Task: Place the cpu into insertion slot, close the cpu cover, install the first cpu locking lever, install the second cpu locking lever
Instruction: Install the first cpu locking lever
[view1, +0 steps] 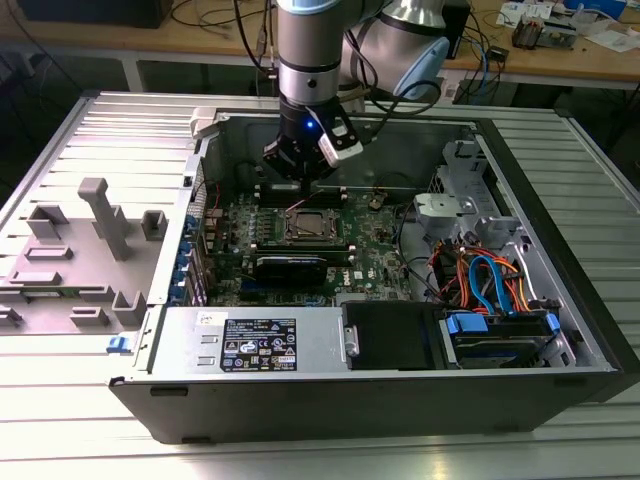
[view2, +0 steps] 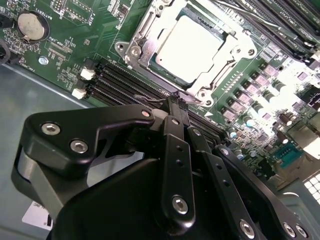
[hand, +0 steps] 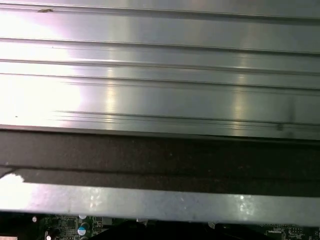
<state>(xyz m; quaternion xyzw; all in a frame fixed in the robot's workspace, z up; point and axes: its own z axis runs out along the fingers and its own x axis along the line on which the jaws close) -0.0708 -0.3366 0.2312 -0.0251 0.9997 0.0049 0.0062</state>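
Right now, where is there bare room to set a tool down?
Bare: the ribbed table along the computer case's near side, and the strip past the case at the exterior view's right. Crowded: the grey fixture at the exterior view's left, the cables inside, and the gripper by the cpu.

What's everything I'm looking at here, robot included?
computer case: one, dark grey, open, on the ribbed metal table.
circuit board: one, green, inside the case.
cpu: one, silver, mid-board, framed by the silver cpu cover.
coin battery: one, silver, on the board.
cables: several, blue and orange, exterior view's right.
fixture: one, grey, exterior view's left.
arm: one, silver-grey, above the case.
pincer: one, black, beside the cover.
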